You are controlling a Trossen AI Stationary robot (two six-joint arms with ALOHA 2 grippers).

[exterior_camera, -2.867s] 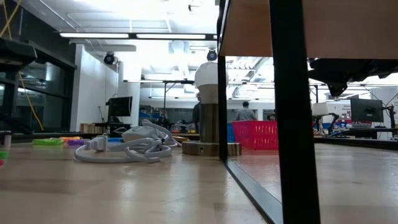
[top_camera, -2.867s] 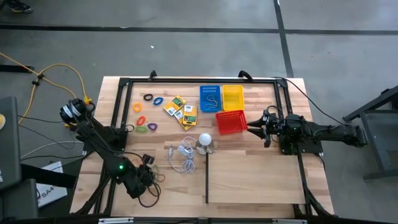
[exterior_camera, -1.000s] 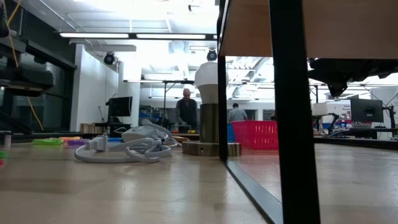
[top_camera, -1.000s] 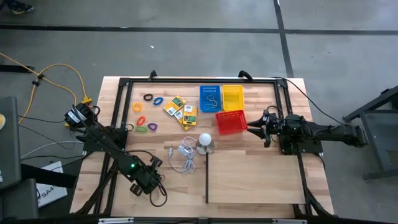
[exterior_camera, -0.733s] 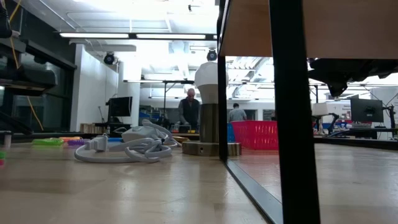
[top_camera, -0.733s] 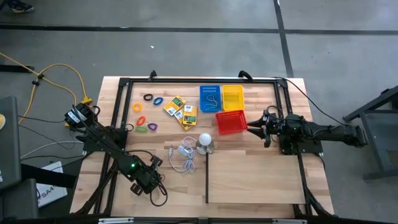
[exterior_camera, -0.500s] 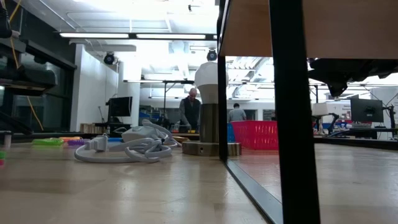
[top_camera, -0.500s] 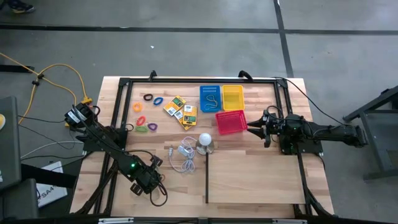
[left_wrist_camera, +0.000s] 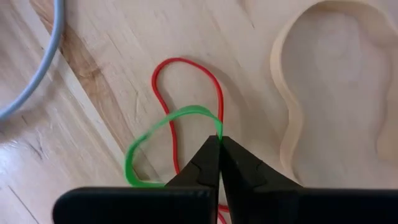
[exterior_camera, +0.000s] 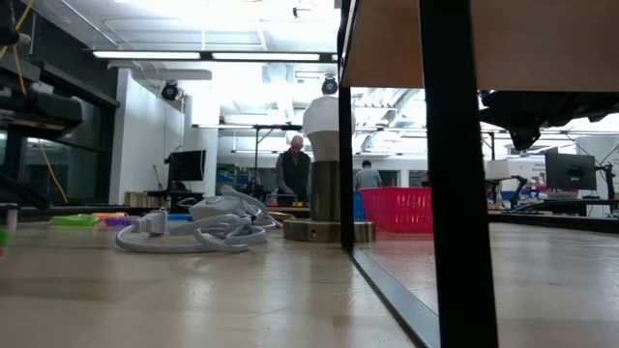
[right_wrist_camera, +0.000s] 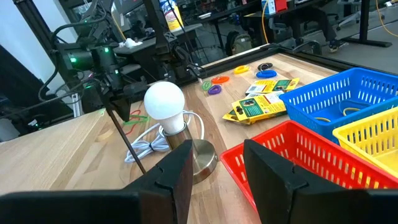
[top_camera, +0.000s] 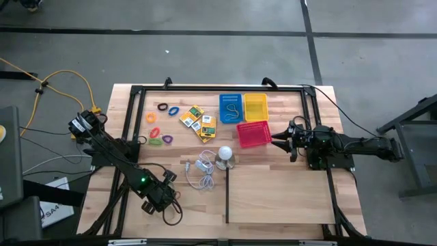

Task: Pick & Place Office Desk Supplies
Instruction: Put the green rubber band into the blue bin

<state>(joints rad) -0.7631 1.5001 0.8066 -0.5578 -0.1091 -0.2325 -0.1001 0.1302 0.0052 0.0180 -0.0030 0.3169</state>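
In the left wrist view three rubber bands lie on the wood: a green one (left_wrist_camera: 163, 124), a red one (left_wrist_camera: 186, 62) beneath it, and a wide tan one (left_wrist_camera: 289, 124) beside them. My left gripper (left_wrist_camera: 219, 142) is at the table's near left (top_camera: 169, 199), pointing steeply down and shut on the green band. My right gripper (right_wrist_camera: 214, 165) waits open beside the red basket (top_camera: 253, 134), with nothing between its fingers. Coloured rings (top_camera: 160, 126) and yellow-and-green packets (top_camera: 199, 119) lie at the far left. My left gripper pinches the green band's strand at one point of its loop (left_wrist_camera: 216, 126) between the tips of its two fingers. They come from above, slanting down. The rest of the loop (left_wrist_camera: 132, 168) trails slack over the wood. I cannot tell whether the red band, running right beside that point, is caught too.
A blue basket (top_camera: 231, 108) and a yellow basket (top_camera: 255, 106) stand at the far middle. A white bulb on a silvery base (top_camera: 224, 154) and a coiled white cord (top_camera: 200, 171) sit mid-table. A raised board (top_camera: 280, 195) on a dark post covers the near right.
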